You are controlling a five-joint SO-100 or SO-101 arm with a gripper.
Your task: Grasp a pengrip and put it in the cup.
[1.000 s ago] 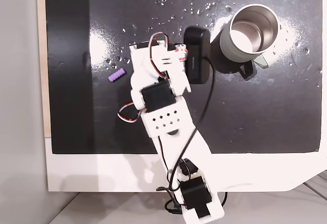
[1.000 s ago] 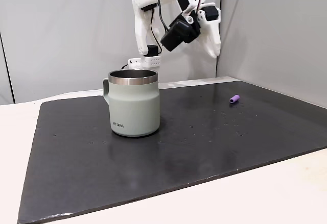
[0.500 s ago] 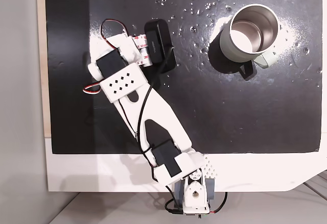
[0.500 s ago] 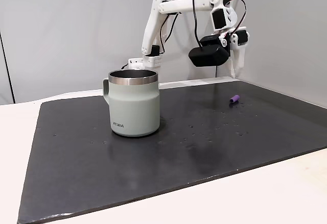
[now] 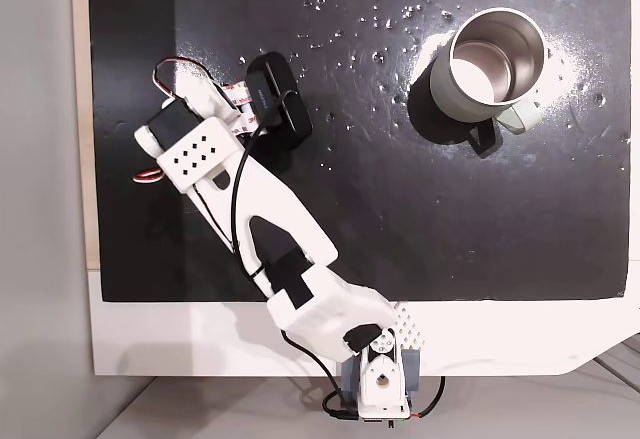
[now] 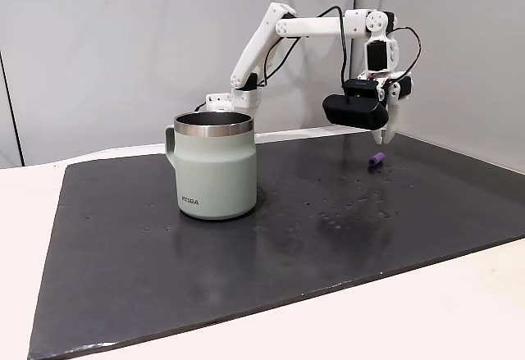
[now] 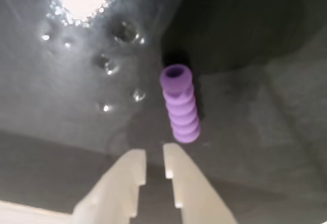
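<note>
In the wrist view the gripper [image 7: 153, 155] has its two pale fingers nearly pressed together with only a thin slit between them, empty, tips hanging just short of the pengrip [image 7: 180, 104]. The pengrip is a small purple ribbed tube with a hollow end, lying flat on the dark mat [image 7: 255, 132] among water drops, well apart from the cup [image 6: 215, 165]. In the top-down fixed view the arm [image 5: 240, 184] hides it.
</note>
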